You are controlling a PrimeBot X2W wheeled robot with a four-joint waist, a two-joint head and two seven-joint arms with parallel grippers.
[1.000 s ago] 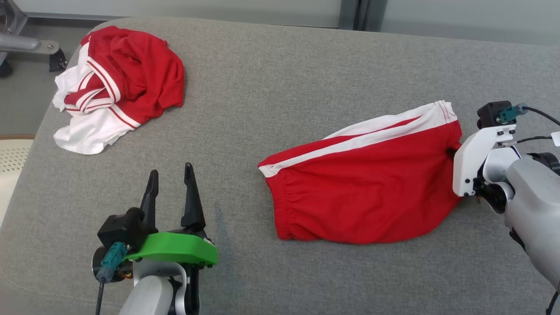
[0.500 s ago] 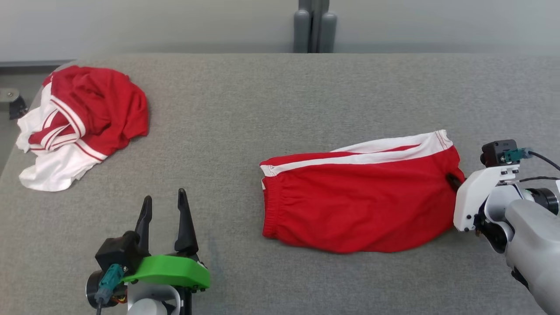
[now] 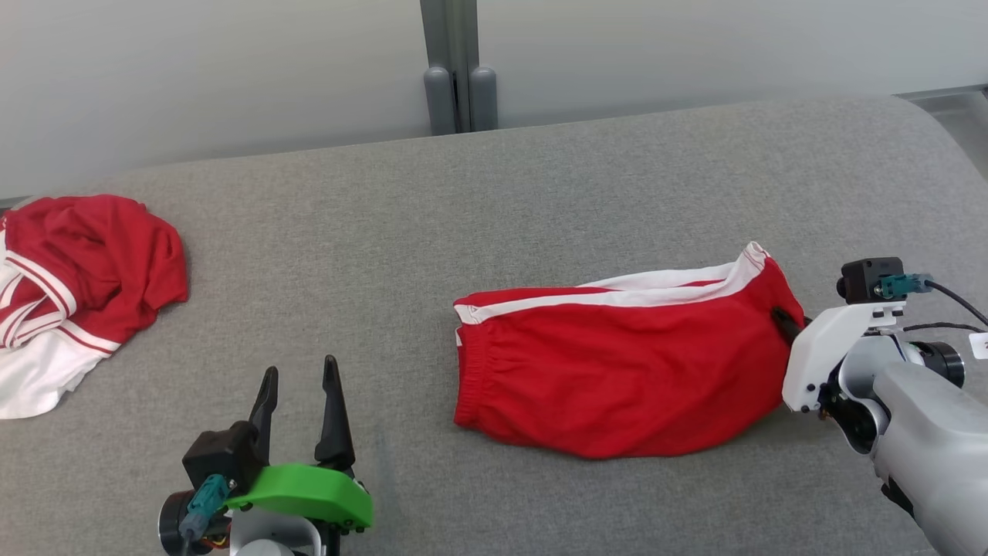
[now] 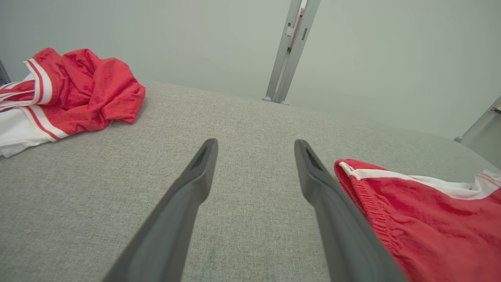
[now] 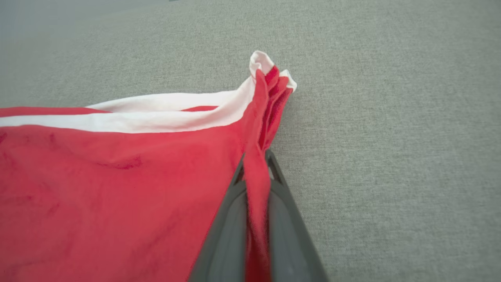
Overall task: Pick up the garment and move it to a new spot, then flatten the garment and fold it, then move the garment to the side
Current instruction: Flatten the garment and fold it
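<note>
we log the red garment [image 3: 617, 371], white stripe along its far edge, lying on the grey bench [image 3: 463, 216] toward 4 o'clock in the head view. the right gripper [image 3: 781, 318] sits at the garment's 3 o'clock edge, jaws closed on a pinch of red hem, which we see sandwiched between them in the right wrist view. the left gripper [image 3: 299, 369] is at 7 o'clock, jaws spread apart over the bench. the waistband lies at its 3 o'clock, not touching. a crumpled red-and-white cloth [image 3: 77, 270] lies at 9 o'clock.

Grey fabric tabletop [image 3: 540, 193]: red shorts [image 3: 617, 371] lie folded, toward the right edge; a crumpled red-and-white garment [image 3: 69, 286] lies at the left edge.
</note>
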